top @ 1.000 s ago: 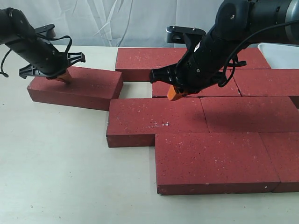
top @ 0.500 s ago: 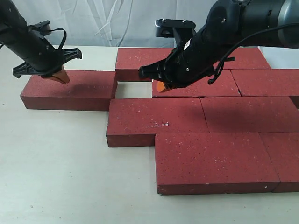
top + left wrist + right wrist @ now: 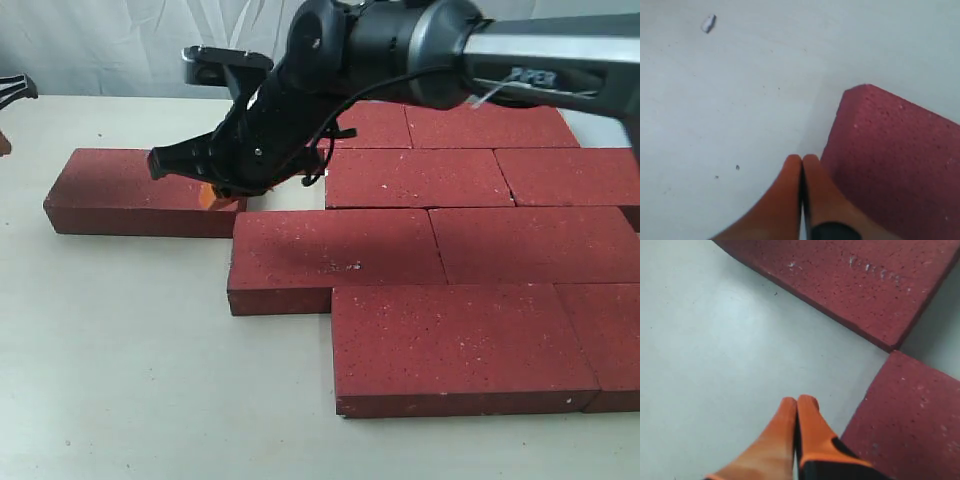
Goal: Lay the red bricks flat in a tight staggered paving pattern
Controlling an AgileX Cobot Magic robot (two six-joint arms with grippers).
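Observation:
Several red bricks lie flat in staggered rows on the right, such as the front brick [image 3: 460,345] and the one behind it [image 3: 335,255]. One loose red brick [image 3: 130,190] lies to the left of them, with a small gap [image 3: 285,190] of bare table before the second row. My right gripper [image 3: 208,196] reaches across, shut and empty, at that brick's right end. Its tips [image 3: 799,401] hang over bare table between two bricks [image 3: 850,280] [image 3: 910,415]. My left gripper [image 3: 801,159] is shut and empty beside a brick corner [image 3: 890,160]; it barely shows at the exterior view's left edge [image 3: 4,143].
The pale table [image 3: 120,350] stretches open at the left and front. A white bin [image 3: 612,128] peeks out at the back right behind the bricks. A small white chip [image 3: 709,23] lies on the table in the left wrist view.
My right arm swung left from the second-row brick to the loose brick's right end. The left arm pulled off the loose brick to the left edge. The loose brick was squared up earlier.

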